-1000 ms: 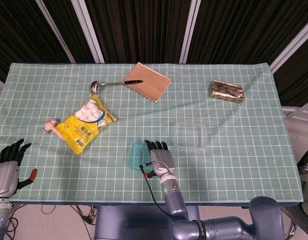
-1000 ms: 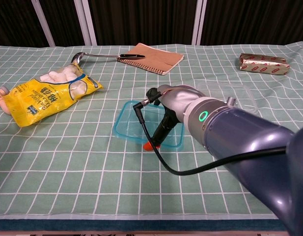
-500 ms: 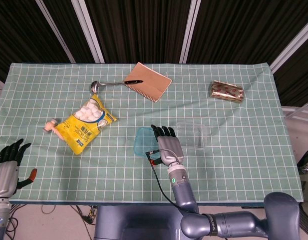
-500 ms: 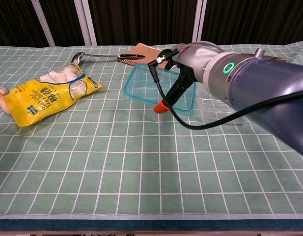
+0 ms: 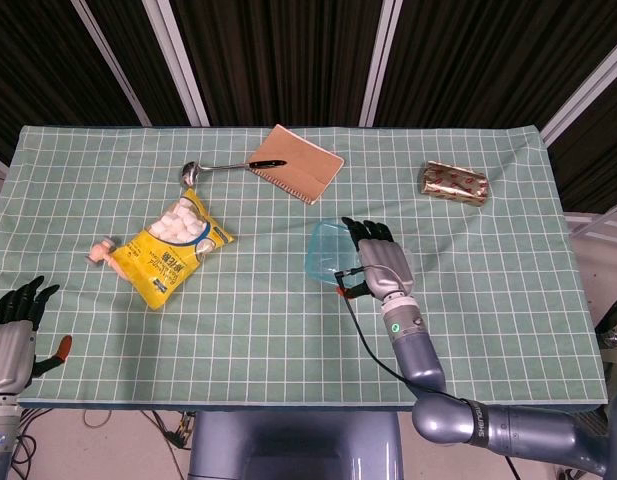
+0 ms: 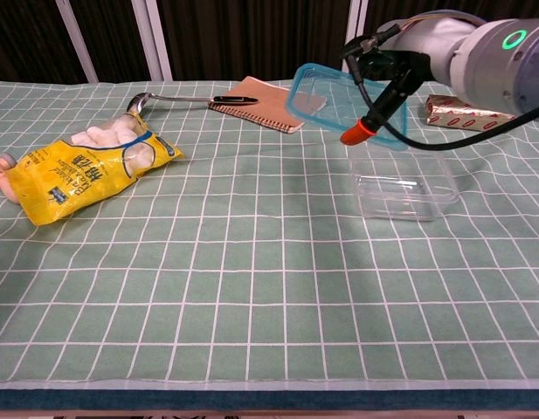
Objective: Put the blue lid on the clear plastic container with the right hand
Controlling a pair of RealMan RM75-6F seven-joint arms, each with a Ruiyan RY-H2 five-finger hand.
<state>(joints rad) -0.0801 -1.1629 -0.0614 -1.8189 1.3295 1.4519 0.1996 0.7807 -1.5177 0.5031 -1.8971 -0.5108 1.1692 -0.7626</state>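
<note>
Right hand [image 5: 380,262] grips blue lid [image 6: 335,100], tilted, above clear container [image 6: 404,194]; left hand [image 5: 13,325] empty, fingers apart.

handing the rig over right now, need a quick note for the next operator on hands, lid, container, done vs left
Right hand: holds the blue lid in the air, tilted, above and a little behind the clear plastic container.
Left hand: low at the near left table edge, holding nothing, fingers apart.
Container: open on the green checked cloth, right of centre.
Done: lid picked up and brought over to the container.
Left: level the lid, line it up over the rim, lower it on, then let go.
</note>
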